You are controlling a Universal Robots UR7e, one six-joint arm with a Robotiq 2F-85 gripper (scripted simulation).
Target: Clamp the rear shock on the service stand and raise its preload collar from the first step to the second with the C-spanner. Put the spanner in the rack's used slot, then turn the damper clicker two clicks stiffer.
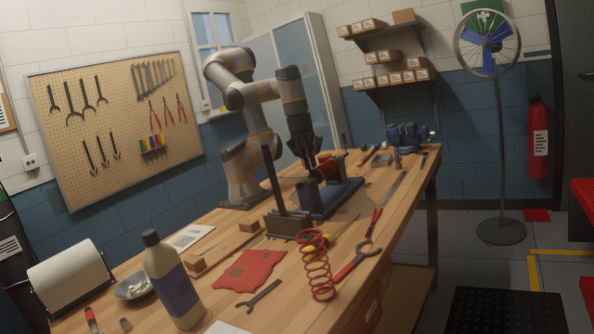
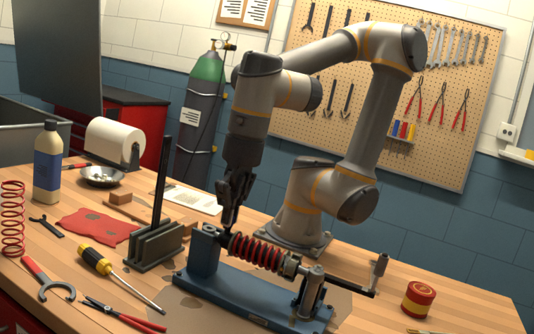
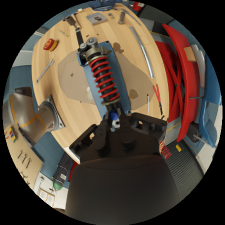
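Note:
The rear shock (image 2: 258, 252) with its red coil spring (image 3: 104, 80) lies clamped along the blue service stand (image 2: 252, 293). Its blue damper clicker knob (image 3: 114, 116) sits at the end by the blue post and is held in my closed gripper (image 2: 229, 220), which comes down on it from above. The preload collar (image 3: 96, 53) sits at the spring's far end. The black C-spanner (image 2: 161, 183) stands upright in the grey rack (image 2: 155, 244) next to the stand.
The rack (image 1: 287, 222) stands close to my gripper on the left. A loose red spring (image 1: 317, 264), a screwdriver (image 2: 118, 277), pliers (image 1: 373, 221), a red-handled hook spanner (image 1: 357, 260) and a red rag (image 1: 250, 269) lie along the bench front. A red-yellow tin (image 2: 418, 299) sits right.

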